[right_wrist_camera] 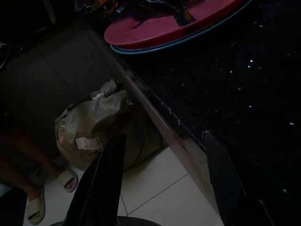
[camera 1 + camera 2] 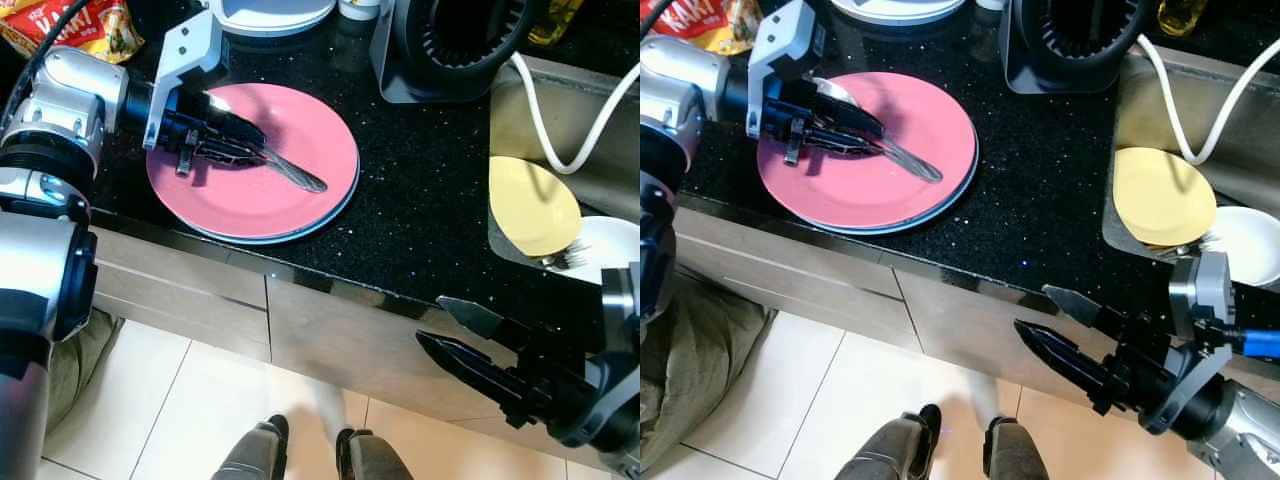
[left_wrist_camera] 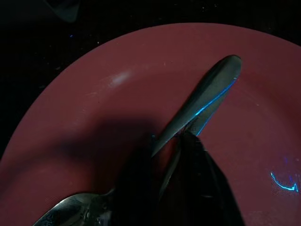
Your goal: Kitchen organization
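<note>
My left hand (image 2: 262,152) sits over the pink plate (image 2: 300,120) at the near-left of the black surface (image 2: 420,200), its fingers pinching the middle of a spoon (image 2: 295,172) whose handle points right across the plate. The pink plate rests on a second plate with a pale blue rim (image 2: 335,208). My right hand (image 2: 1045,322) hangs off the near edge over the tiled floor (image 2: 180,400), fingers spread. A yellow plate (image 2: 530,205) lies in the sink (image 2: 610,120) at the right.
</note>
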Tool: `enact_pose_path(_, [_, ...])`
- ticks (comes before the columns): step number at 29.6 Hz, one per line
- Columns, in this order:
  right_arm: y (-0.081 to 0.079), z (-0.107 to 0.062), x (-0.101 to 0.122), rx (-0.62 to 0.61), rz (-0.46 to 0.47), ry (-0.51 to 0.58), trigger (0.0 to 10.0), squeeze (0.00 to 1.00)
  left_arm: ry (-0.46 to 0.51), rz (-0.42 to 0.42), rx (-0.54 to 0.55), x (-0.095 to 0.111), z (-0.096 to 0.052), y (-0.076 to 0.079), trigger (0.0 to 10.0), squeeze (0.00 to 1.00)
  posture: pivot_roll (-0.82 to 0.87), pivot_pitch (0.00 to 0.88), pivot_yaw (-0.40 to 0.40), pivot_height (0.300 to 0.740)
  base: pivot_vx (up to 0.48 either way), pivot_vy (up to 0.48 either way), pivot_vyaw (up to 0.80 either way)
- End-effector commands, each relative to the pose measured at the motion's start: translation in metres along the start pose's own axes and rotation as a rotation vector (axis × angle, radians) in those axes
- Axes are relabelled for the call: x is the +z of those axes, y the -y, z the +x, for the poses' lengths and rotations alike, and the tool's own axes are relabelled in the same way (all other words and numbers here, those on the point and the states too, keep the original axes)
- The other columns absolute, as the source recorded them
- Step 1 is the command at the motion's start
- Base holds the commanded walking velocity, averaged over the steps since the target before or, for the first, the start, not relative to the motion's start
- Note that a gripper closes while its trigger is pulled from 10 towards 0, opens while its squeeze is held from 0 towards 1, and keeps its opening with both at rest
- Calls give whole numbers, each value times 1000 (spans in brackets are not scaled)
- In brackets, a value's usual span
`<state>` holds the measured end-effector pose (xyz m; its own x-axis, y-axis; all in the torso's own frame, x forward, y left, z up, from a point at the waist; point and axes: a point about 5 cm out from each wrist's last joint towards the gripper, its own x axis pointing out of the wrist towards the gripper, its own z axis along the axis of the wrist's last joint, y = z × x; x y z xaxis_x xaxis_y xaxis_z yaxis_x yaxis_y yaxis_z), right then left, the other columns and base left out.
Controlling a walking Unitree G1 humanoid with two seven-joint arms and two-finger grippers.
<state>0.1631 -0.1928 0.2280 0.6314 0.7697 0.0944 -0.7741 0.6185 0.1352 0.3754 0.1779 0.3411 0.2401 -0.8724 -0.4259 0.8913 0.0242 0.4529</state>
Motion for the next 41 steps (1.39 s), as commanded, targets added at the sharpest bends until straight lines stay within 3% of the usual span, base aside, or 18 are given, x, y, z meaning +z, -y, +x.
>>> enact_pose_path(1, [-6, 1, 3, 20, -10, -4, 10000, 0, -103, -107, -81, -31, 8, 14, 0, 0, -166, 340, 5, 740, 0, 0, 0])
enact_pose_path(11, [-5, 2, 4, 11, -12, 1, 10000, 0, -96, -92, -80, -29, 8, 14, 0, 0, -164, 338, 3, 740, 0, 0, 0])
enact_pose_path(12, [-4, 2, 4, 9, -12, 1, 10000, 0, -66, -89, -67, -25, 8, 12, 0, 0, -162, 336, 3, 740, 0, 0, 0])
enact_pose_path(14, [-3, 3, 4, 7, -13, 5, 10000, 0, 66, -33, -22, 2, 5, 1, 0, 0, -157, 333, 3, 740, 0, 0, 0])
enact_pose_path(16, [-3, 3, 4, 6, -12, 5, 10000, 0, 75, -24, -20, 5, 4, 0, 0, 0, -157, 333, 3, 740, 0, 0, 0])
enact_pose_path(17, [-3, 4, 4, 7, -12, 7, 10000, 0, 73, 37, -24, 15, 4, -2, 0, 0, -154, 329, 3, 740, 0, 0, 0])
enact_pose_path(20, [-2, 4, 4, 7, -13, 8, 10000, 0, 66, 76, -31, 20, 4, -3, 0, 0, -150, 329, 2, 740, 0, 0, 0])
enact_pose_path(21, [-2, 4, 4, 8, -13, 8, 10000, 0, 61, 96, -35, 23, 5, -3, 39, 314, -149, 327, 1, 740, 0, 0, 0])
enact_pose_path(22, [-2, 5, 4, 9, -13, 9, 10000, 0, 55, 113, -40, 25, 6, -4, 4588, 976, -149, 326, 2, 740, 0, 0, 0])
enact_pose_path(23, [-2, 5, 4, 9, -13, 9, 10000, 0, 55, 113, -40, 25, 6, -4, 4588, 976, -149, 326, 2, 740, 0, 0, 0])
enact_pose_path(24, [-2, 5, 4, 11, -13, 11, 10000, 0, 40, 129, -51, 28, 7, -4, 10000, 1000, -145, 325, 1, 740, 0, 0, 0])
enact_pose_path(41, [-2, 6, 4, 16, -12, 14, 10000, 0, -76, 203, -180, 19, 13, 11, 10000, 1000, -146, 317, 0, 740, 0, 0, 0])
